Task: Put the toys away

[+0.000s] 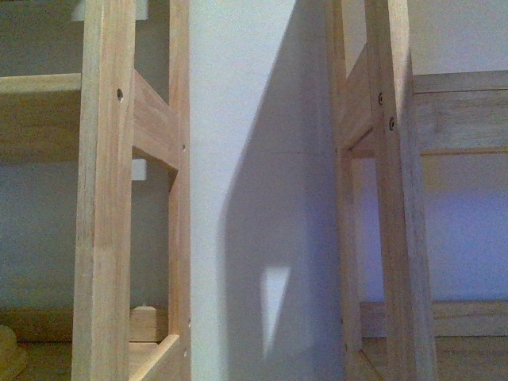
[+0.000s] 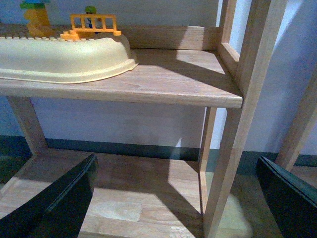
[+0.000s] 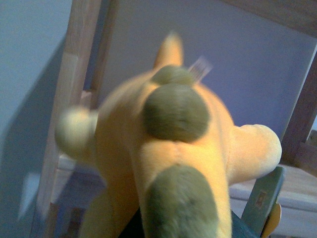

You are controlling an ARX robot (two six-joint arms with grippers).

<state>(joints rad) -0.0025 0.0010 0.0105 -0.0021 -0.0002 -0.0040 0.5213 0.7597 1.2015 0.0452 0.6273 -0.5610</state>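
Left gripper (image 2: 173, 198): jaws spread, empty, facing left shelf unit (image 2: 163, 84) bearing cream tray (image 2: 64, 59) with block toys (image 2: 91, 22). Right of that, plush toy (image 3: 173, 148) filling right wrist view, probably clenched in right jaws for shelving; grip itself hidden, cannot tell.

Two shelf units (image 1: 103, 238) stand side by side before a wall (image 1: 246, 159). A tray (image 2: 64, 57) lies on one shelf (image 2: 163, 82), toy blocks (image 2: 91, 25) on top of it.

A cream tray (image 2: 69, 59) fills the shelf's (image 2: 163, 82) left part; its right end lies bare, bounded by a wooden post (image 2: 242, 114).
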